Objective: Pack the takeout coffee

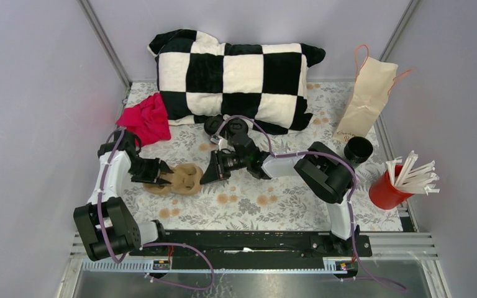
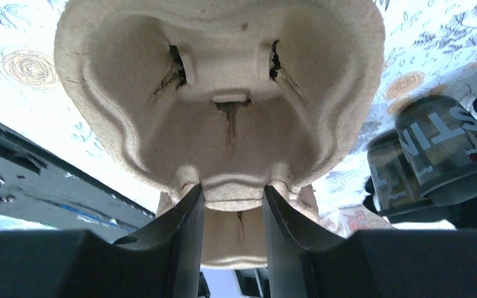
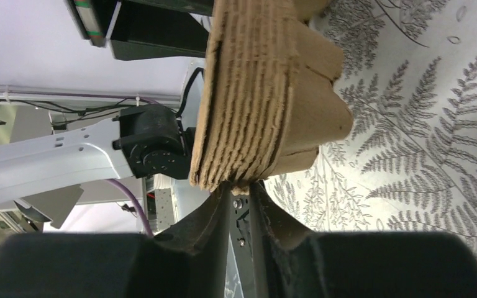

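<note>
A nested stack of brown pulp cup carriers (image 1: 186,179) lies on the floral cloth between my arms. My left gripper (image 1: 160,174) is shut on the narrow bridge at its middle; in the left wrist view the jaws (image 2: 233,192) pinch that bridge of the carrier (image 2: 223,93). My right gripper (image 1: 210,174) is shut on the stack's right edge; in the right wrist view the jaws (image 3: 239,186) pinch the lower rim of the layered stack (image 3: 261,93). Two black lidded coffee cups (image 1: 215,125) (image 1: 236,128) stand behind my right wrist, also showing in the left wrist view (image 2: 438,146) (image 2: 394,174).
A checkered pillow (image 1: 236,77) lies at the back with a red cloth (image 1: 146,118) to its left. A paper bag (image 1: 367,99) leans at the back right, a black open cup (image 1: 358,149) below it. A red cup of white straws (image 1: 388,189) stands at right.
</note>
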`<state>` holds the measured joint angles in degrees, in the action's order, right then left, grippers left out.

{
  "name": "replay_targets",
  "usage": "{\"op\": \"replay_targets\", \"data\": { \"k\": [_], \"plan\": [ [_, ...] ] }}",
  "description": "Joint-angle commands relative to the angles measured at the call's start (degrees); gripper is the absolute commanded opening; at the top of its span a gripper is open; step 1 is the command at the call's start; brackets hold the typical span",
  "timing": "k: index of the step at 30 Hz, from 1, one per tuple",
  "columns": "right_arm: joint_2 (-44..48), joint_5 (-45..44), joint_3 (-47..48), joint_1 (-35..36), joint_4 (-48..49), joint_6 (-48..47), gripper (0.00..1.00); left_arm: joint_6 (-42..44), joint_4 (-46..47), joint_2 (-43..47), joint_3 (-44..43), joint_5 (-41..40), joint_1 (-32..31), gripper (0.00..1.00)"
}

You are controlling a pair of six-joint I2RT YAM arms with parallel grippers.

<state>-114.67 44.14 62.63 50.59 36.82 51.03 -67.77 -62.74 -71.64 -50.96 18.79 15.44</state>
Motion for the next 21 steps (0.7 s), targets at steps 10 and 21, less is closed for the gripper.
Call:
{"op": "replay_targets", "data": {
  "k": [10,21],
  "plan": [
    [-4.87,-1.51,3.17,-2.47,3.77,5.90,0.17,21.21,-5.48,2.05,-17.67,-16.72,-14.44,0.99],
    [2.79,-4.09,-2.45,-5.12,-8.08,-1.49,0.30,29.53,-7.66,-9.59,-22.76,-19.93,-45.34,0.60]
  ]
}}
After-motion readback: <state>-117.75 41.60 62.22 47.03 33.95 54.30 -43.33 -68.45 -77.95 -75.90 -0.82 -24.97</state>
